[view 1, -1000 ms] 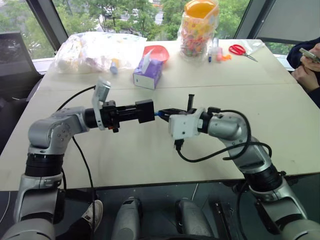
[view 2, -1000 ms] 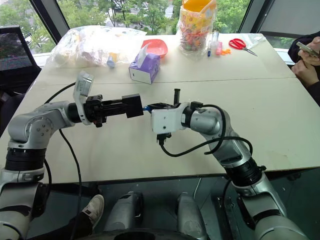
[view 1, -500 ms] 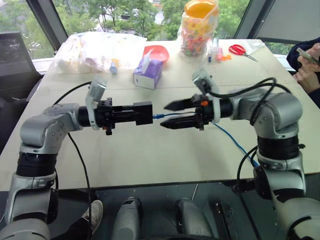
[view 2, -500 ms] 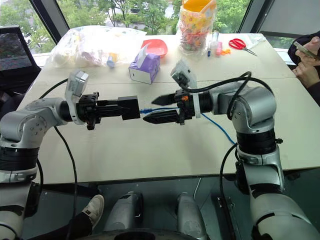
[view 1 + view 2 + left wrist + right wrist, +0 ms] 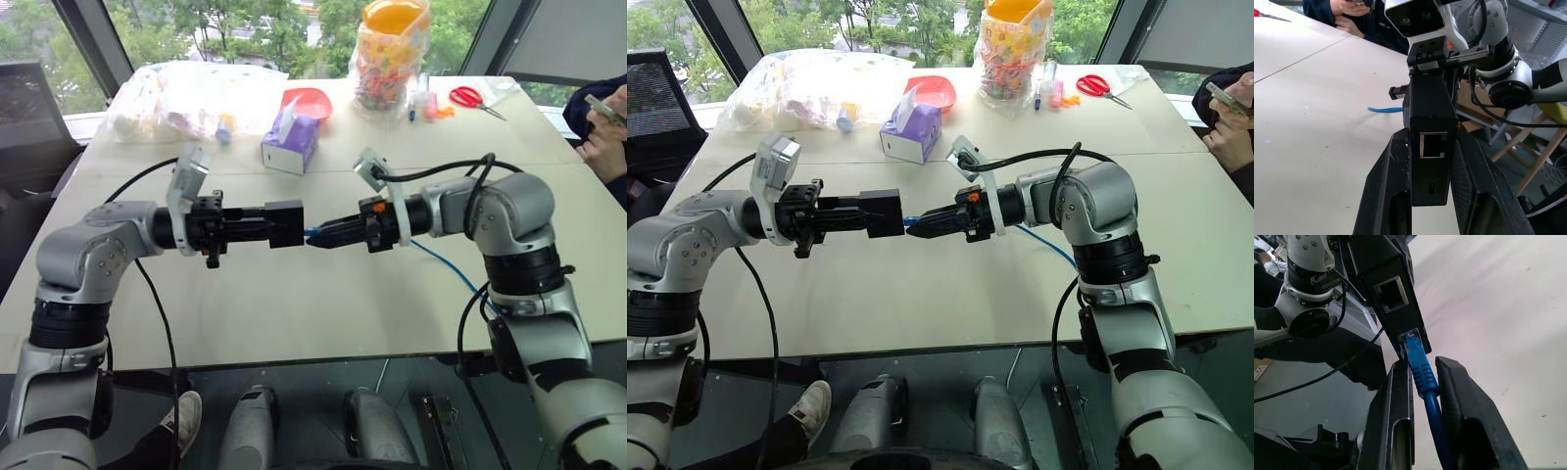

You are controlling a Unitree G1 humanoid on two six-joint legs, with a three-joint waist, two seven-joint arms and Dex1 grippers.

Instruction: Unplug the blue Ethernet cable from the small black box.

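Blue Ethernet cable (image 5: 1422,372): we see it plugged into the lower port of the small black box, its boot lying between the right end effector's fingers; behind that arm it trails down onto the desk toward the near right edge.
Small black box (image 5: 285,224): held up in the air above the middle of the desk (image 5: 294,304), resting on nothing. In the left wrist view an empty port faces the camera.
Left end effector (image 5: 257,226): closed on the small black box, one finger on each side of it, pointing level toward the right arm.
Right end effector (image 5: 328,235): its fingers are drawn close about the cable's blue boot just beside the box; we see the boot between them, but we cannot tell whether they actually pinch it.
Tissue box (image 5: 290,142): purple and white, toward the far edge of the desk, left of centre.
Red bowl (image 5: 306,102): just behind the tissue box.
Clear bags (image 5: 191,98): at the far left corner.
Candy jar (image 5: 390,57): at the far edge, with red scissors (image 5: 474,100) toward the far right corner.
Person (image 5: 602,117): seated at the right edge, hands holding a phone.
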